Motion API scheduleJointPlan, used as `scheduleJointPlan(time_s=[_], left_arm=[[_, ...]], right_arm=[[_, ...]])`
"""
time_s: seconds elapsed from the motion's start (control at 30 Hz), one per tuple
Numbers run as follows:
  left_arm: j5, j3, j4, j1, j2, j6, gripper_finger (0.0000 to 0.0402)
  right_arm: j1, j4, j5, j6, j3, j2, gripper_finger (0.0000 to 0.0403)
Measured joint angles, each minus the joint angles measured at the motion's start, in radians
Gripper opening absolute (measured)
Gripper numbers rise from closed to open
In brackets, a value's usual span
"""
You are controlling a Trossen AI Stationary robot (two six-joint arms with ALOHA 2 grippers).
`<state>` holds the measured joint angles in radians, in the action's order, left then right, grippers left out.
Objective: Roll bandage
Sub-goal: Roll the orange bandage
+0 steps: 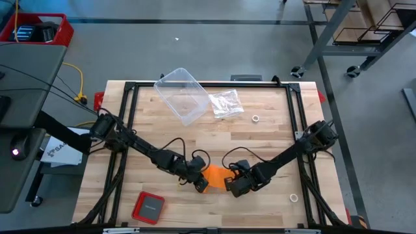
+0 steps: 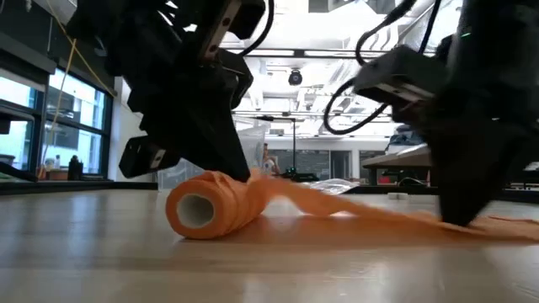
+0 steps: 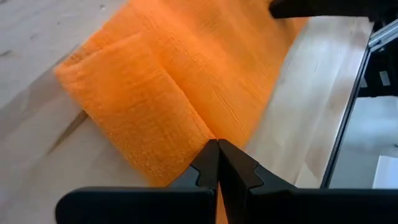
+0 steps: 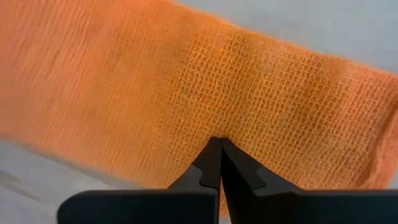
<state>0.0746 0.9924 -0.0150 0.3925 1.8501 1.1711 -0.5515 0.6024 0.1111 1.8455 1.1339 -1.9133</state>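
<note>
Near the front edge of the wooden table (image 1: pixel 273 130), at its middle, lies the bandage (image 1: pixel 214 175), bright orange, partly wound: low view shows a compact roll (image 2: pixel 206 206) with a hollow core lying on its side, and a loose flat tail (image 2: pixel 370 215) running off to the right along the tabletop. Left gripper (image 1: pixel 201 184) sits on the roll end, fingers pressed together, tips down against the orange fabric; left wrist view shows the closed tips (image 3: pixel 219 163) right at the fold of the rolled part, whether any cloth is pinched between them cannot be told. Right gripper (image 1: pixel 233 186) is just right of the roll, also fingers together, tips (image 4: pixel 219 158) resting on the flat mesh tail, pinning it to the table by the look of the low view; no visible cloth between the fingers. The two grippers are close, nearly side by side, bandage between and under them. Far side of table: clear plastic container (image 1: pixel 183 95) tilted, crinkled clear bag (image 1: pixel 226 103) just right of it, small white ring (image 1: pixel 256 119) further right. Another white ring (image 1: pixel 294 197) near the front right. Red square case (image 1: pixel 148 207) at front left, well apart from the bandage.
</note>
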Motion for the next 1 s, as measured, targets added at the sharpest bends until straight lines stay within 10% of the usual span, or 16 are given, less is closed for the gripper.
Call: scheduleJointPlan(time_s=[0.7,1.0], left_arm=[[0.048,-0.002,0.524,-0.039,-0.199,-0.076,0.0000],[0.019,0.007,0.009,-0.031,-0.171,-0.046,0.0000]], right_arm=[[-0.090,0.118,-0.061,0.113,-0.003,0.011,0.0000],[-0.090,0.116,-0.062,0.118,-0.003,0.011,0.0000]])
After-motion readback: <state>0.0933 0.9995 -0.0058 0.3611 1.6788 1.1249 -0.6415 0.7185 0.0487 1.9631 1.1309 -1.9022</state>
